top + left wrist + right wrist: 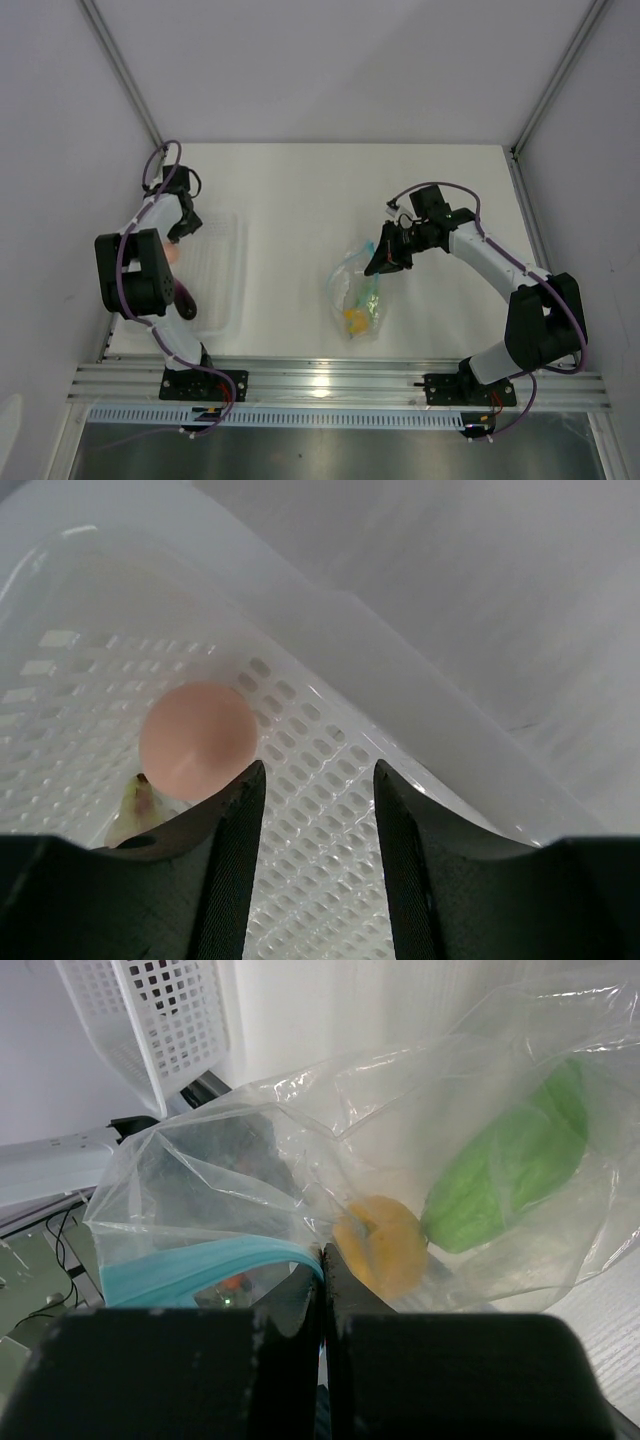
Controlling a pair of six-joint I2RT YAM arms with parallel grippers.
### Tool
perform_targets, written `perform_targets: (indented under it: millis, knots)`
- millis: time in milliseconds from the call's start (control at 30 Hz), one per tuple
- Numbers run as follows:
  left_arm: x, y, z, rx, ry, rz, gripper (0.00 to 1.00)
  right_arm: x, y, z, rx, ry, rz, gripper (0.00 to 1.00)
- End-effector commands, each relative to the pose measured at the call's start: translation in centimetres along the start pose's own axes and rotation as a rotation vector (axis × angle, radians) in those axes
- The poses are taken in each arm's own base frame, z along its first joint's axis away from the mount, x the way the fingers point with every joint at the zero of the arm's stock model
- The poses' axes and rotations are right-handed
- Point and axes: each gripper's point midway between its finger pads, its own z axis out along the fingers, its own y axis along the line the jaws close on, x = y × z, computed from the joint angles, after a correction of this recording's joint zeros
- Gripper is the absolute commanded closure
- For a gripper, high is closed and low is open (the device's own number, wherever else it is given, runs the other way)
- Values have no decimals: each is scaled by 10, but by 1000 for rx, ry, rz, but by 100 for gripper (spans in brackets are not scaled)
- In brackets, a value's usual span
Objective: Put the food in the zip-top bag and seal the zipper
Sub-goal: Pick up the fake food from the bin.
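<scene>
Food sits in two places. A green oblong toy piece (510, 1165) and a yellow rounded toy piece (380, 1245) lie inside the crinkly clear plastic zip-top bag (355, 295). The bag rests around the middle of the white worktop (300, 190), somewhat nearer the near edge than the far one. Its filled end points toward the near edge, and its mouth end rises toward the right arm.

The right end effector (323, 1260) has its fingers pressed tight together, pinching the bag's film right at the thin light blue zipper strip (200, 1265). From the fingertips the strip bends away in an arc, and the film above it balloons outward. The yellow piece lies just beyond the fingertips, with the green one beside it. Whether the strip is pressed closed along its length cannot be told.

A white perforated plastic basket (220, 270) stands by the left edge of the worktop, well apart from the bag. The left end effector (318, 780) hangs over it, its fingers (235, 860) moderately apart with nothing between them. Only the basket's holed floor shows through the gap. A pink round toy piece (198, 740) lies on that floor just outside one finger; whether they touch cannot be told. A dark purple eggplant with a pale cap (135, 805) lies under the pink one, partly hidden by the same finger.
</scene>
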Motion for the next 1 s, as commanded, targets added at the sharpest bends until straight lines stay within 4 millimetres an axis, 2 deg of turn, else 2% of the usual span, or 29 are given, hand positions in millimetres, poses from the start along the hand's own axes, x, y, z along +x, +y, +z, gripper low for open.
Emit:
perform_targets:
  millis: [0,100,333,467,733,767,800,967]
  knots:
    - [-14,6,2,-2,-55,13,50,0,7,-4,-27,-15,-12,100]
    - [-18,12,2,-10,-63,13,49,0,7,-4,-25,-14,-12,100]
    - [-9,36,11,-95,-11,24,50,0,8,-5,-27,-16,-14,100]
    - [-2,40,11,-89,-18,32,50,1,7,-4,-27,-13,-13,100]
    - [-2,46,3,-83,-41,12,48,2,9,-2,-27,-13,-19,100]
    - [-2,47,1,-82,-44,10,46,2,10,-2,-27,-13,-21,100]
    - [-3,47,0,-80,-48,7,37,3,10,-2,-27,-11,-21,100]
    - [-8,53,-10,-88,-59,1,23,3,10,-2,-30,-11,-21,100]
